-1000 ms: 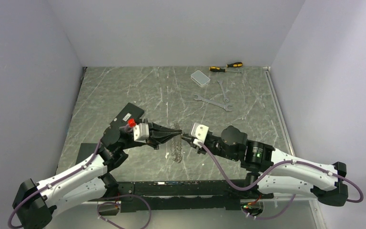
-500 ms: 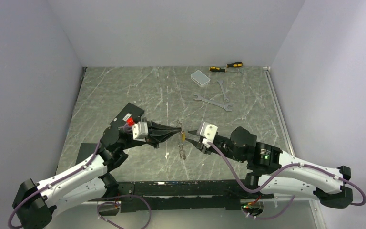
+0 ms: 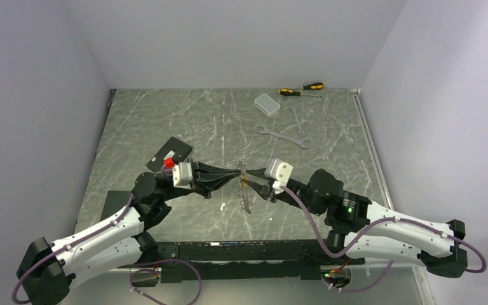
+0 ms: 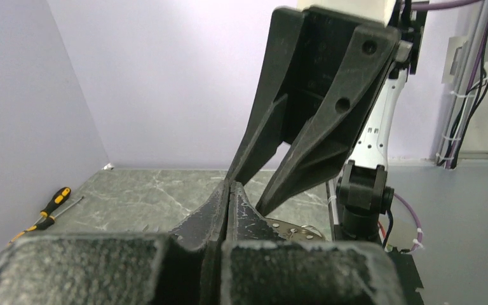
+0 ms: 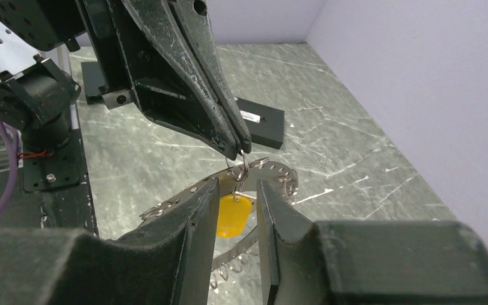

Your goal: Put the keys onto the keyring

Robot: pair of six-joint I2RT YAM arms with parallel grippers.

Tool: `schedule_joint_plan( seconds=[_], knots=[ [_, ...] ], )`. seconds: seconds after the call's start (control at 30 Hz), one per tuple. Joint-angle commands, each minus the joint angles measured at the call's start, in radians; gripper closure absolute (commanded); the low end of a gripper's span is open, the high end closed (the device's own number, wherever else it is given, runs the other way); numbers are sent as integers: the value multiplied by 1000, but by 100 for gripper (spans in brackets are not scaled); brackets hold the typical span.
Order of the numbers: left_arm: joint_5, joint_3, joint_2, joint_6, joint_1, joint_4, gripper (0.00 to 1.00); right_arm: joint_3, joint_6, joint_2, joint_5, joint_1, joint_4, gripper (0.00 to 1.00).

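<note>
My left gripper (image 3: 239, 173) is shut on a small ring of the keyring (image 3: 246, 198), which hangs from its tips above the table. In the right wrist view the keyring (image 5: 278, 173) is a curved metal band with holes and small wire rings. The key with the yellow head (image 5: 234, 216) hangs from that small ring. My right gripper (image 5: 234, 206) is open, with one finger on each side of the yellow head and not touching it. In the left wrist view my left gripper (image 4: 229, 189) is closed, and the right gripper's fingers (image 4: 318, 146) stand spread just beyond it.
Two yellow-and-black screwdrivers (image 3: 302, 89), a clear plastic box (image 3: 267, 103) and two silver wrenches (image 3: 284, 135) lie at the back right. A flat black block (image 3: 169, 154) lies left of the left gripper. Both screwdrivers also show in the left wrist view (image 4: 54, 204).
The right gripper drew back to the right, then came in again to the left and now straddles the yellow key. The left gripper hardly moved, and the keyring swung beneath it.
</note>
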Motion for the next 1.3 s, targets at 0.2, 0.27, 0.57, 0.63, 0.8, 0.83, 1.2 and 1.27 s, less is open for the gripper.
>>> schedule_joint_plan(
  seconds=[0.2,0.27,0.57,0.63,0.8,0.83,1.2,1.27],
  knots=[
    [-27,-25,-5,-89,-4,206,100,26,25,34,-34,-8,115,75],
    [-24,-28,-7,-89,-4,201,100,29,24,35,-37,-9,118,76],
    [-21,-25,0,-92,-3,217,100,38,20,33,-47,-10,103,82],
    [-22,-27,2,-95,-4,222,100,42,19,39,-54,-10,96,85],
    [-16,-28,11,-98,-4,227,100,40,18,32,-69,-10,103,92],
    [-16,-27,13,-98,-4,228,100,39,15,30,-71,-10,105,95],
    [-36,-40,-28,-66,-4,147,93,36,-1,-6,-71,-10,67,100],
    [-30,-39,-44,-51,-4,115,92,41,-2,-7,-62,-10,51,100]
  ],
)
